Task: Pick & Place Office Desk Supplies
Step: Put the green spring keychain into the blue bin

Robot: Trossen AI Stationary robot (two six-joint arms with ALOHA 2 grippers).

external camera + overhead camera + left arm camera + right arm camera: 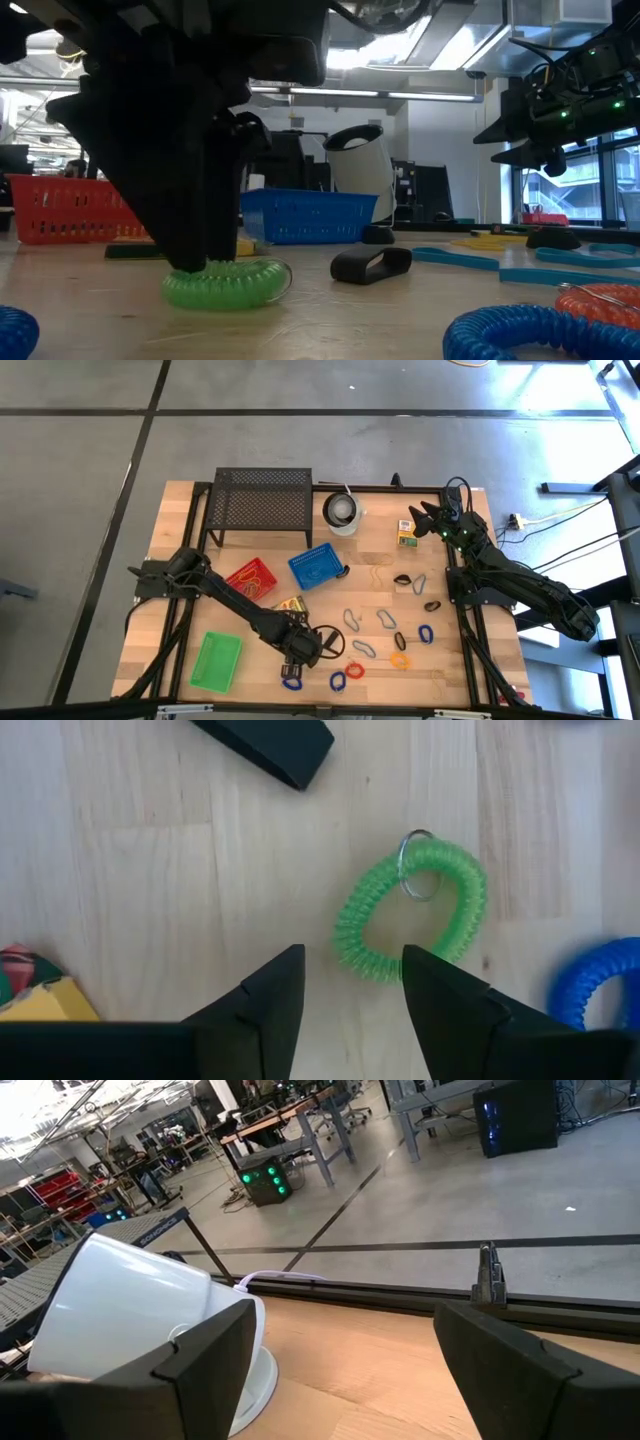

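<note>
A green coiled loop (410, 910) with a small metal ring lies flat on the wooden table near its front edge. My left gripper (352, 990) points down over it, open, its fingertips on either side of the loop's near end (225, 285). In the high view the left gripper (300, 650) hides the loop. Other loops (385, 620) in blue, grey, black, red and orange lie scattered to the right. A black clip (370, 265) lies just beyond the green loop. My right gripper (425, 520) waits open at the far right, by a crayon box (407, 532). My left gripper comes at the green loop from above, fingers pointing down. One finger (440, 1000) overlaps the coil's near end (385, 965); the other finger (275, 1000) stands apart from it. Whether the gripper touches the coil I cannot tell. The loop lies flat on the table.
A red basket (250, 576), a blue basket (314, 567) and a green basket (217, 660) stand on the left half. The black mesh stand (260, 500) and white cup (342, 512) are at the far edge. A second crayon box (40, 995) lies beside the left gripper.
</note>
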